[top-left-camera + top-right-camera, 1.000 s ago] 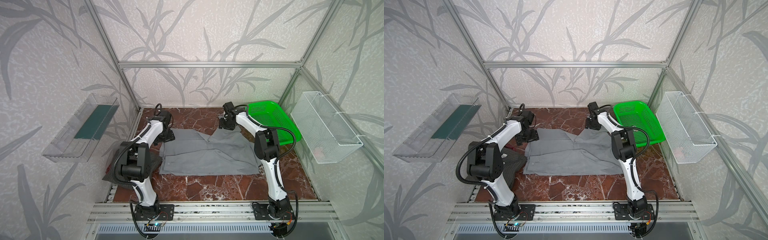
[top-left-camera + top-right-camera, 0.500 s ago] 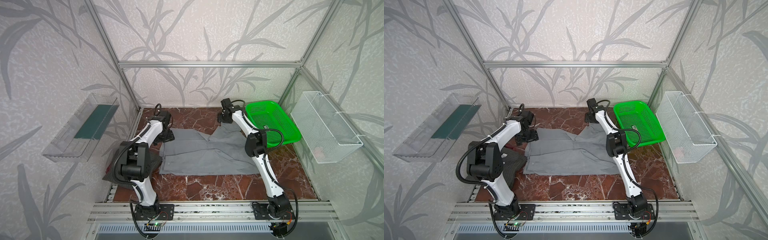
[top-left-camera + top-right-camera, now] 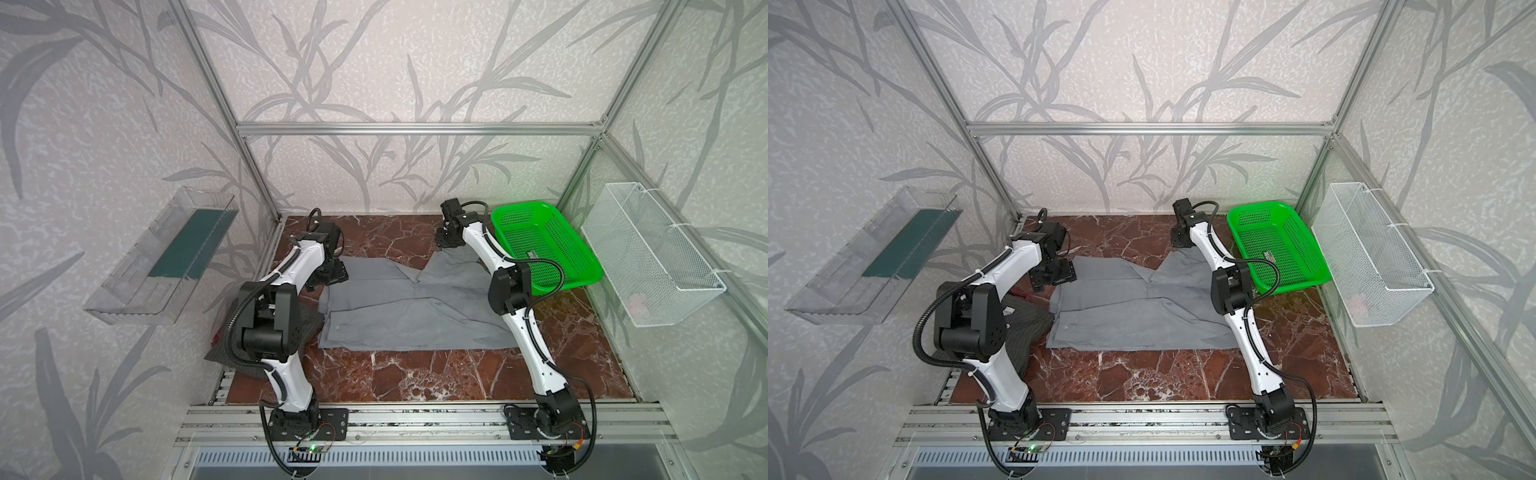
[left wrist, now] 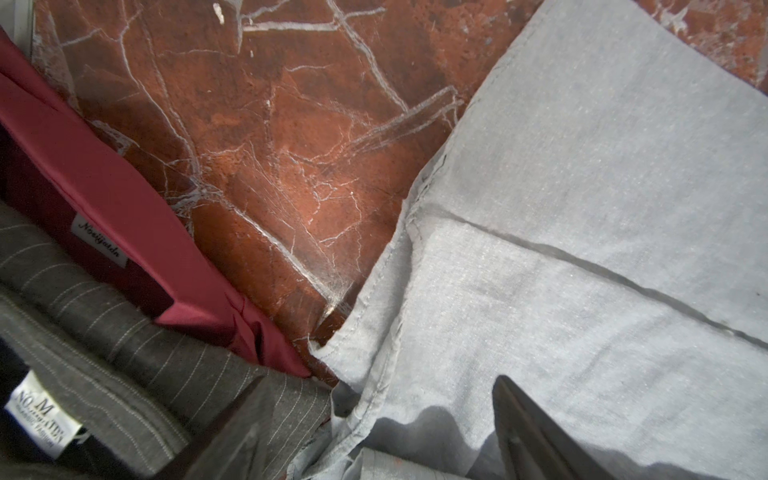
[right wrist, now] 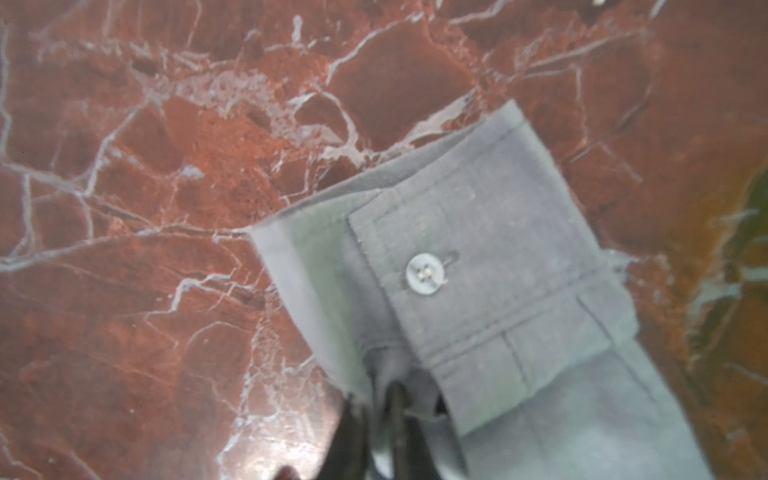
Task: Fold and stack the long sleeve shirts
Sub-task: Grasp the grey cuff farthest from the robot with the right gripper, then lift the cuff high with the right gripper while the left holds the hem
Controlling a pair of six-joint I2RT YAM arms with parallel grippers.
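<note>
The grey shirt [image 3: 415,316] lies spread flat across the middle of the marble table [image 3: 415,374], 1 sleeve reaching toward the far edge, near the green basket [image 3: 544,249]. The right gripper [image 5: 374,392] is pinched tight on a fold of that sleeve just behind the buttoned cuff [image 5: 478,270], whose button faces up. The left gripper [image 4: 378,382] hangs over the shirt's far left corner, jaws spread wide and gripping nothing. The pinstriped shirt [image 3: 1025,328] lies bunched at the table's left edge under the left arm, right against the grey shirt
</note>
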